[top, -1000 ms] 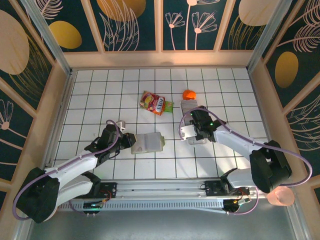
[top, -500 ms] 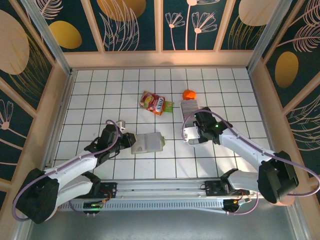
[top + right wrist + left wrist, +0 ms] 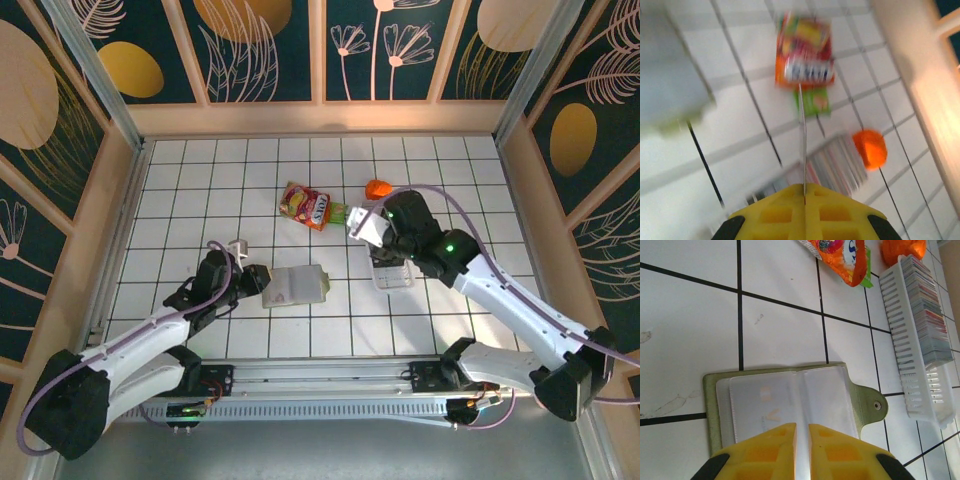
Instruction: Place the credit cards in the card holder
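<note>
Above: swing right gripper (image 3: 362, 224) from the tray (image 3: 393, 278) leftward to the card holder (image 3: 297, 285), well apart. Left wrist: hover over the open holder with left gripper (image 3: 802, 440) part open; credit cards (image 3: 927, 300) racked beyond. Right wrist: steady the 1 card (image 3: 802, 120) pinched edge-on.

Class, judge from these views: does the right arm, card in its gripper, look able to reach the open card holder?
Probably yes. The right gripper is shut on a credit card, bare tiles separate it from the card holder, and the holder lies open with the left gripper hovering above it.
</note>
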`<state>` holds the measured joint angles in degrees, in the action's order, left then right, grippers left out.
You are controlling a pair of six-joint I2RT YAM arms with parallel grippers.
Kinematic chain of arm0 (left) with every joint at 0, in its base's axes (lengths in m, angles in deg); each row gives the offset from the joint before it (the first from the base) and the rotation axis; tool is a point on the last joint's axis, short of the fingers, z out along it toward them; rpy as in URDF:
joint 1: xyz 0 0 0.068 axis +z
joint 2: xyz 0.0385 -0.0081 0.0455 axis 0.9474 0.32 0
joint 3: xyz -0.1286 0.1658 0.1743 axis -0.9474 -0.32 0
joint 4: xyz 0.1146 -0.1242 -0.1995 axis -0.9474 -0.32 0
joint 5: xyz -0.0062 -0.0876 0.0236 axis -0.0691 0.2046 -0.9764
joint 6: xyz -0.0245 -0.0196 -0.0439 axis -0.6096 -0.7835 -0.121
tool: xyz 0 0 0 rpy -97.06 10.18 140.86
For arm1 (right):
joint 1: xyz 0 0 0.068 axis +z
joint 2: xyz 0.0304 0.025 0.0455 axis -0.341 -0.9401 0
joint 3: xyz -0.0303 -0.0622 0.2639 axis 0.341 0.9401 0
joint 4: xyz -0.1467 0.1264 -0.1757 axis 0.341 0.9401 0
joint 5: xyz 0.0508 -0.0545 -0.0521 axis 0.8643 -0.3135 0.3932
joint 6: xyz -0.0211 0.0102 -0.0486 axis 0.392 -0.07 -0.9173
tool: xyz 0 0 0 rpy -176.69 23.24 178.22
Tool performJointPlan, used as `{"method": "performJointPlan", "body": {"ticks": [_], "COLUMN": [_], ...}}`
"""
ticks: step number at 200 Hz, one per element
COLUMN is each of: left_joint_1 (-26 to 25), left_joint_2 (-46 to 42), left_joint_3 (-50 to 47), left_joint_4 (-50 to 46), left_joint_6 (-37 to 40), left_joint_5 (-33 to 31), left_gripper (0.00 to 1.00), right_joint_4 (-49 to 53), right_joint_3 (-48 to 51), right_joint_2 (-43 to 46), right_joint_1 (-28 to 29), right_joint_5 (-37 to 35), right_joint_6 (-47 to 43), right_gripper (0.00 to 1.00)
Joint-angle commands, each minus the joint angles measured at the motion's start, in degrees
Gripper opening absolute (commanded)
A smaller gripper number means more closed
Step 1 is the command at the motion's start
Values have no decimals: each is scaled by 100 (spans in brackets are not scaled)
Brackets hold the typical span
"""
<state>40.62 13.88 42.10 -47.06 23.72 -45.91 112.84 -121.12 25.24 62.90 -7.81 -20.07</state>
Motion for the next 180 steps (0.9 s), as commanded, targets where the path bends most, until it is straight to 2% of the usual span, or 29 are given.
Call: {"method": "performJointPlan", "body": {"ticks": [1,11,17,40,58,72,100,113,180], "left_joint_1": [-21,-22,-22,-22,-22,-19,-21,-22,-19], "left_joint_2": [-53,-28,-15,58,150,222,374,458,804], "left_joint_3": [-89,-119,-138,-191,-190,-184,-176,-165,-157], "left_joint_4": [-196,-195,-198,-153,-140,-106,-20,-20,97], "left_joint_6": [-102,-135,-174,-319,-375,-376,-383,-379,-259], "left_joint_5": [-47,-79,-130,-268,-321,-284,-180,-134,-24], "left_gripper": [13,13,13,18,19,21,25,33,34], "right_joint_4": [-542,-1052,-1377,-2851,-3692,-3898,-3867,-4062,-3836], "right_joint_3": [15,323,511,1175,1495,1518,1553,1567,1367], "right_joint_2": [-291,-493,-621,-1154,-1625,-1996,-2463,-2629,-2989], "right_joint_1": [308,344,429,707,787,845,881,881,898], "right_joint_5": [249,1047,1283,1581,1929,2102,2016,2157,1961], "right_joint_6": [4162,5259,5882,7789,8581,8759,8926,8993,8747], "right_gripper": [0,0,0,0,0,0,0,0,0]}}
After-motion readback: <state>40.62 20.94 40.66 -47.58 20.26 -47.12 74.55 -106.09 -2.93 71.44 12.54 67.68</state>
